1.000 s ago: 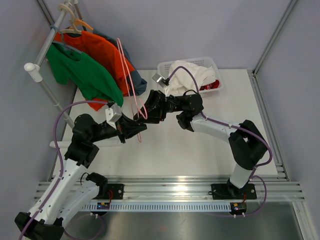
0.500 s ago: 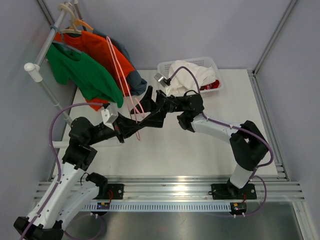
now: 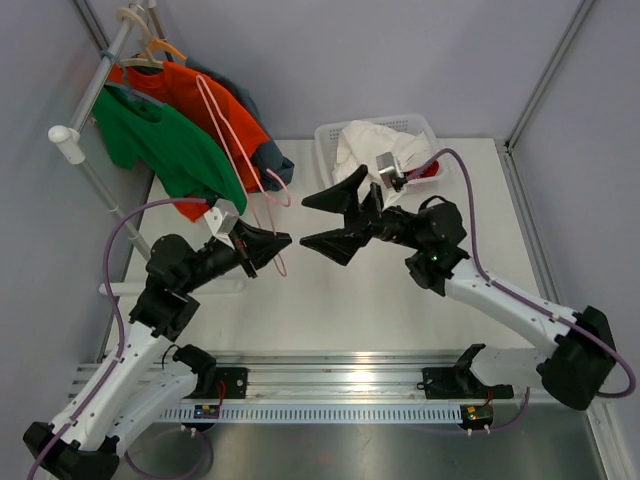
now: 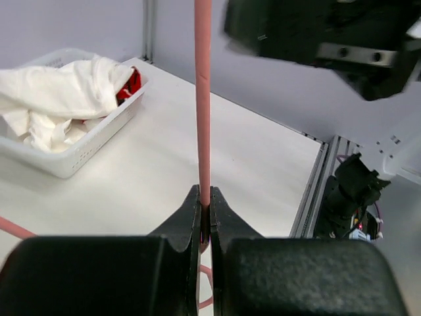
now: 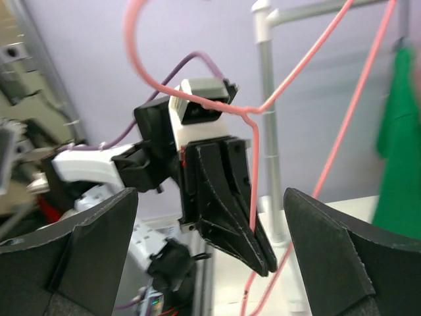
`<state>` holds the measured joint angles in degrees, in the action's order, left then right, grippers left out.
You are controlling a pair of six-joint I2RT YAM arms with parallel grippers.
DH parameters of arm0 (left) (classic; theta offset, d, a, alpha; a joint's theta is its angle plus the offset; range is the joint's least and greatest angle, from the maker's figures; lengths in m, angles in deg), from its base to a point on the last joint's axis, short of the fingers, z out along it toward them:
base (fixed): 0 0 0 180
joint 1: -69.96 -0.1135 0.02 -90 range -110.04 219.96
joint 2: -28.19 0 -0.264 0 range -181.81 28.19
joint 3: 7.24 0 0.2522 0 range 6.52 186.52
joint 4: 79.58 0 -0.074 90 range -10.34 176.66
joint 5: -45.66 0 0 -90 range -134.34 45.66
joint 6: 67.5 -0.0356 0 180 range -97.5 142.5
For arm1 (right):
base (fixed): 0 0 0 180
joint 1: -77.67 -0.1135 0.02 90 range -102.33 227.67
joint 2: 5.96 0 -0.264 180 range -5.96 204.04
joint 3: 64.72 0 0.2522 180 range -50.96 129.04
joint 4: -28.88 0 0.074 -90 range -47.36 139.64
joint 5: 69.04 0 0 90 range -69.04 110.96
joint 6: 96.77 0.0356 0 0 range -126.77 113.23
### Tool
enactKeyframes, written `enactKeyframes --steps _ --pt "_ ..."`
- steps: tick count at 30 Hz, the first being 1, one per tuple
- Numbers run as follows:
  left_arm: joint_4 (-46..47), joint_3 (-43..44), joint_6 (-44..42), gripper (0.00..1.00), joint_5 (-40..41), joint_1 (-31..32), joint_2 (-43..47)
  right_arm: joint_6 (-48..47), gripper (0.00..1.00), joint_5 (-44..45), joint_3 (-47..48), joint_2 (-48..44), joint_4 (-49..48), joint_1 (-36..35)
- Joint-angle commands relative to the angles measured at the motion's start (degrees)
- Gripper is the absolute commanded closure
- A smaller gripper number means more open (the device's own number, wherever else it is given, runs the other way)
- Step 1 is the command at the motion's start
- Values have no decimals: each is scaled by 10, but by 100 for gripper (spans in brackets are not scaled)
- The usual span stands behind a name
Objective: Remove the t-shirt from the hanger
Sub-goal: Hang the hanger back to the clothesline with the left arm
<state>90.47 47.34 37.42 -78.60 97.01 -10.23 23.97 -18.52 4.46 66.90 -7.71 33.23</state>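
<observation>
Your left gripper (image 4: 204,207) is clamped on a bare pink hanger (image 4: 202,99), held above the left half of the tabletop (image 3: 340,300). Your right gripper (image 3: 302,223) hangs just beside it, fingers spread wide and empty. A white t-shirt (image 3: 372,145) lies heaped in the basket (image 3: 432,128) at the far right corner, so the removal looks done; only parking the hanger seems left. The near half is open for moving; the rack (image 3: 68,143) crowds the far left edge
</observation>
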Motion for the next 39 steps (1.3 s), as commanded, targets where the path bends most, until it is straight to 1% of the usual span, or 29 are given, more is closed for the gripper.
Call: enactKeyframes --steps 1,2,3,6,8,9,11,12,27,32,35,37,39 --pt "23 22 32 100 108 21 6 -115 1 145 -26 -84 111 2" --pt "16 23 50 100 131 27 7 -127 1 159 -29 -95 132 3" --pt "9 26 62 100 186 31 7 -133 1 171 -32 -103 143 2" --pt "11 30 76 100 231 42 5 -149 1 196 -32 -116 170 2" --pt "13 32 100 100 254 44 2 -156 1 211 -32 -118 178 2" --pt "12 35 108 100 281 45 0 -158 0 216 -32 -117 181 3" --pt "7 46 130 100 308 47 -7 -162 0 222 -30 -115 185 2" --pt "4 51 140 100 338 46 -10 -162 1 223 -29 -114 186 2" --pt "36 86 276 100 485 46 -47 -170 0 230 -20 -101 198 2" --pt "23 113 315 100 530 45 -51 -172 1 230 -20 -98 200 2" --pt "12 124 335 100 580 44 -52 -173 1 228 -19 -93 202 2" --pt "15 127 347 100 589 39 -55 -174 1 227 -16 -89 203 2" --pt "-1 138 374 100 586 20 -65 -175 0 224 -15 -84 204 2"
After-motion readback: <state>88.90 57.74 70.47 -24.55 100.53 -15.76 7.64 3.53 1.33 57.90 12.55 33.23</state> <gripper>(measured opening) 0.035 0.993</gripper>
